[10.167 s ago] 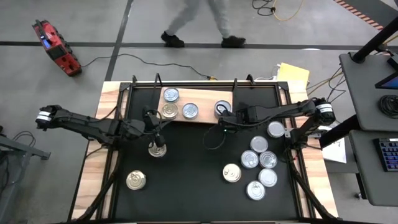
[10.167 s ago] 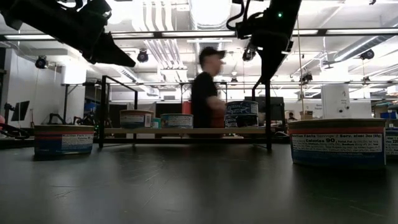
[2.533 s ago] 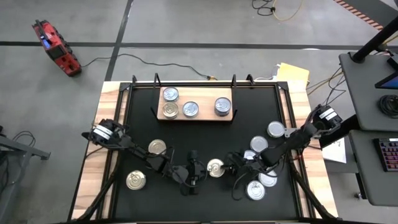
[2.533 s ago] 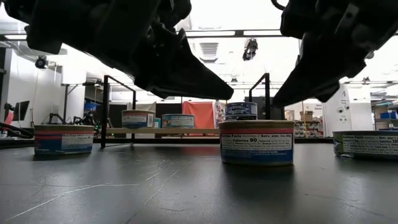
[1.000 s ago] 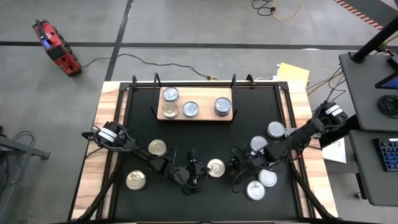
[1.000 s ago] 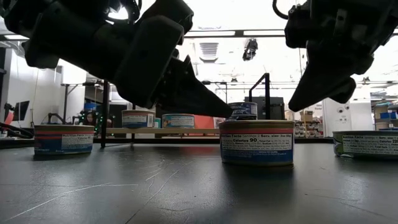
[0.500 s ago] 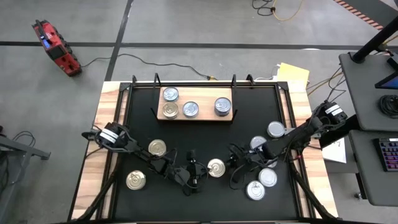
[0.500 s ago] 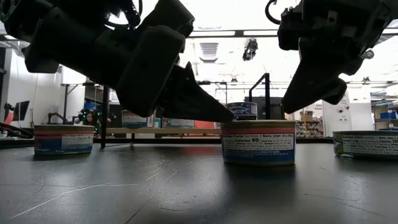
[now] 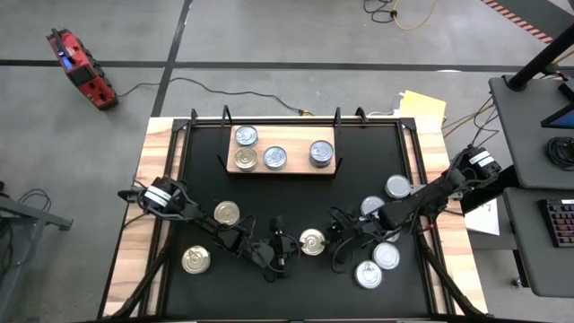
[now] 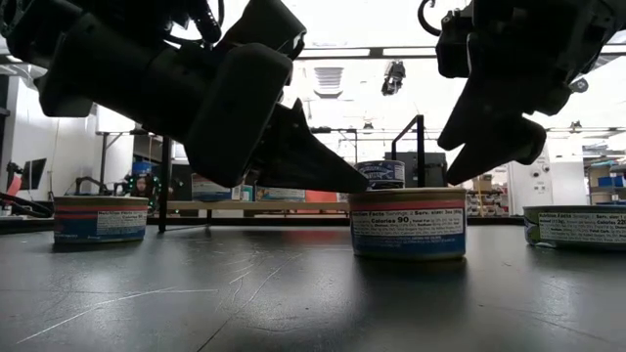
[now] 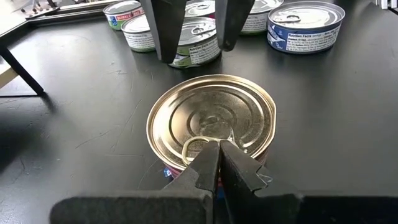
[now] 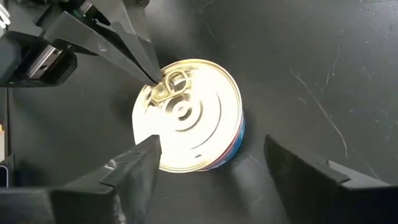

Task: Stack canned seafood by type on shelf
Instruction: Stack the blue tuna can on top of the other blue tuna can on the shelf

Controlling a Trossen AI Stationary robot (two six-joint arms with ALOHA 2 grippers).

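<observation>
A gold-topped can (image 9: 312, 241) stands upright on the black table near its front middle. My left gripper (image 11: 217, 148) is shut, and its tips come at the can's lid from the table's left. My right gripper (image 12: 211, 143) hangs open above the same can, one finger over each side, touching nothing; in the low view this right gripper (image 10: 489, 156) is clear of the lid. The shelf (image 9: 296, 139) lies at the far middle and carries several cans, one pair of them stacked (image 9: 321, 152). My left gripper has its shut fingertips on the can's pull ring (image 12: 169, 83), at the lid's edge nearest the table's left. The fingers slant down from the left. The can stands flat on the table.
Two more gold-topped cans (image 9: 226, 213) (image 9: 196, 260) stand at the near left. Several silver-topped cans (image 9: 387, 257) cluster at the near right, under my right arm. The middle of the table, between the shelf and the grippers, is bare black surface.
My right gripper has stayed open and has shifted a little toward the table's left, over the gold-topped can. My left gripper has stayed shut at the can's lid. The can has crept slightly toward the right.
</observation>
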